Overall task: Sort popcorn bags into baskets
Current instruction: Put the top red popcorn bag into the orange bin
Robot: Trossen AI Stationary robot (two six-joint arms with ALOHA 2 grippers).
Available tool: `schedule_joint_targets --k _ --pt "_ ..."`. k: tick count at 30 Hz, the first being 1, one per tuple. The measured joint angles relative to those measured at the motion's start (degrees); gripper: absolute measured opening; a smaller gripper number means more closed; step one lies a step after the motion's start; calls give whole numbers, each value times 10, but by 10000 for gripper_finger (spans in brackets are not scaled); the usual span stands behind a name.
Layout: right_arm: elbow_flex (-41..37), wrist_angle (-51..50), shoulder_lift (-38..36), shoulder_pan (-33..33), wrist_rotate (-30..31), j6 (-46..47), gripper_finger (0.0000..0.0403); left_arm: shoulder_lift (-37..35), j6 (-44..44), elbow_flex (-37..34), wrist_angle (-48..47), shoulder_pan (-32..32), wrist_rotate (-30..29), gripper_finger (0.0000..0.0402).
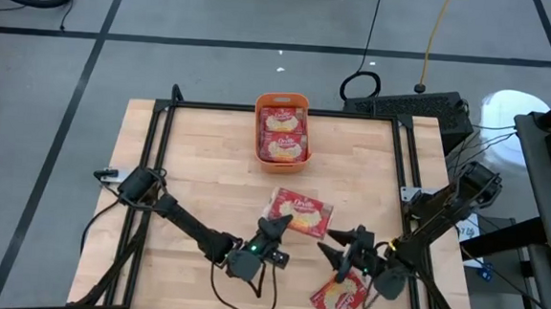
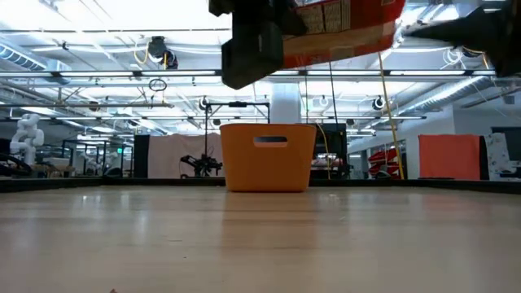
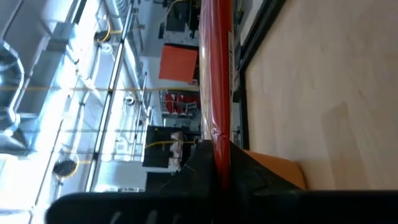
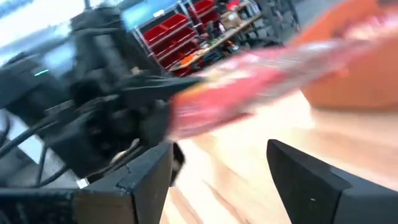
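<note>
Mid-table, one flat red popcorn bag (image 1: 301, 214) with cream oval label, raised above the tabletop (image 1: 198, 159), edge clamped in the left tool (image 1: 273, 229). Right tool (image 1: 347, 243) beside it, fingers apart, empty. We count two bags in the orange basket (image 1: 283, 102).

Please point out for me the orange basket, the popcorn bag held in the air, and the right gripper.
small orange plastic basket (image 1: 283, 101), high view, on its far rim.
flat red popcorn bag (image 1: 301, 214), high view, on its cream label.
right gripper (image 1: 333, 242), high view, between its open fingertips.
</note>
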Motion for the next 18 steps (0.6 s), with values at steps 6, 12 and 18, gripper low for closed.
schedule_joint_targets --k 6,12,18 --pt "-102 152 0 -1 0 82 254 0 13 7 -32 -6 1 34" --pt "-158 293 0 -1 -18 74 254 0 -11 7 -87 -6 1 16" --pt "-168 311 0 -35 -41 100 254 0 -12 7 -85 -7 3 26"
